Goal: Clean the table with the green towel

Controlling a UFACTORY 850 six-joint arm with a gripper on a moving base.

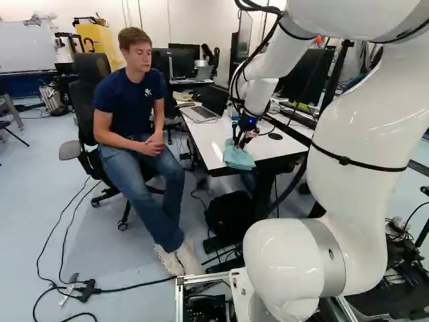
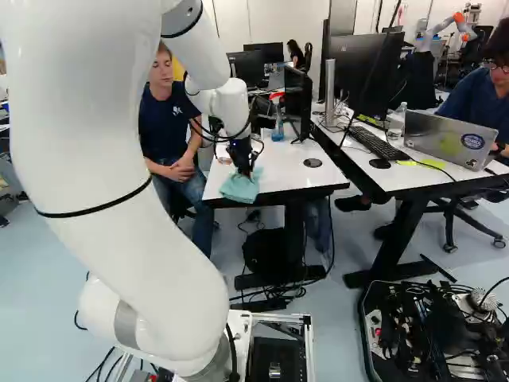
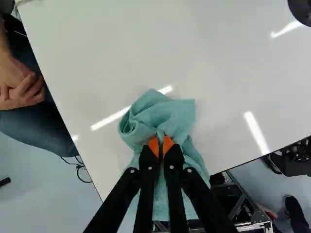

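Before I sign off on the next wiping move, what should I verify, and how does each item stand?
1. Tool shut on the towel: ok, a fold sits between both pads.
2. Towel resting on the table: ok, it lies near a corner.
3. Whole towel on the tabletop: not ok, part extends past the edge.
4. Laptop and bottle away from the towel: ok, both are farther back.
5. Seated person's hands off the table: ok, clasped beside it.
6. Grip firm enough for a stroke: cannot tell.
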